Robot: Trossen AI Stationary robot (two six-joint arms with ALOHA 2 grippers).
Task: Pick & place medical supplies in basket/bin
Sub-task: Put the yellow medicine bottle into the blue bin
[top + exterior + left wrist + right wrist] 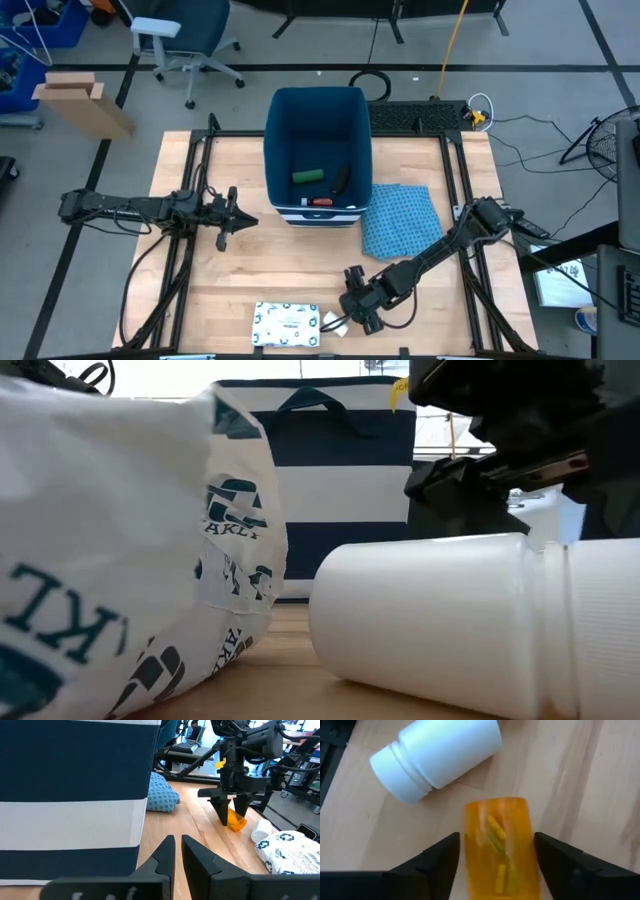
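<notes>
Now | orange pill bottle (501, 845) lengthwise between right gripper (495, 865) fingers (432, 862)

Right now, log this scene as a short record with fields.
right hand: open, fingers on either side of the orange pill bottle, near the table's front edge
left hand: shut, empty, waiting left of the bin
white bottle: lying on its side beside the orange one
white packet: front edge
bin contents: green item, dark item
blue cloth: right of bin
</notes>
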